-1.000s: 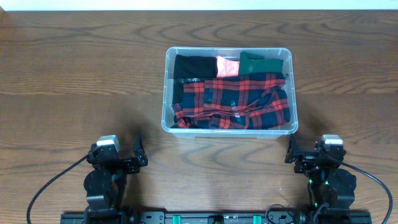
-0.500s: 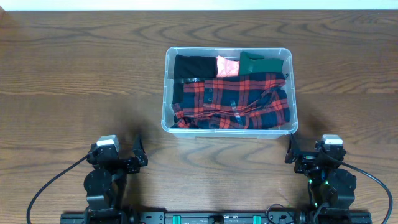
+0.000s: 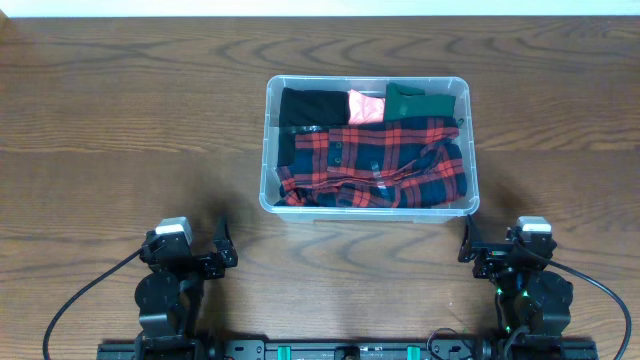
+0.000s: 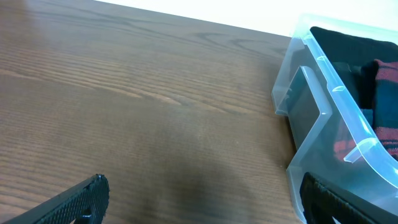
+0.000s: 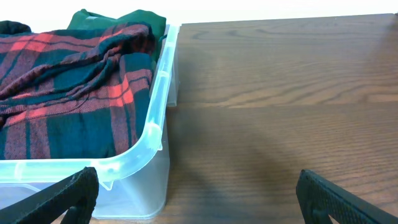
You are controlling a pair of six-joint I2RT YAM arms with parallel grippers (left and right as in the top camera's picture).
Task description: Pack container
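Where container [image 3: 370, 212] sits, dark wooden table [image 3: 120, 130], visible grain

Dark wood-grain tabletop [image 3: 120, 120] is spreading under and ahead of the left tool [image 4: 202, 205] and the right tool [image 5: 196, 199]. Red-and-navy plaid shirt [image 3: 385, 165] is lying rumpled ahead-left of the right tool and ahead-right of the left tool. Beyond it, farther from both tools, black garment [image 3: 305, 108], pink piece [image 3: 365, 106] and green garment [image 3: 420, 100] are sitting in a row, left to right.
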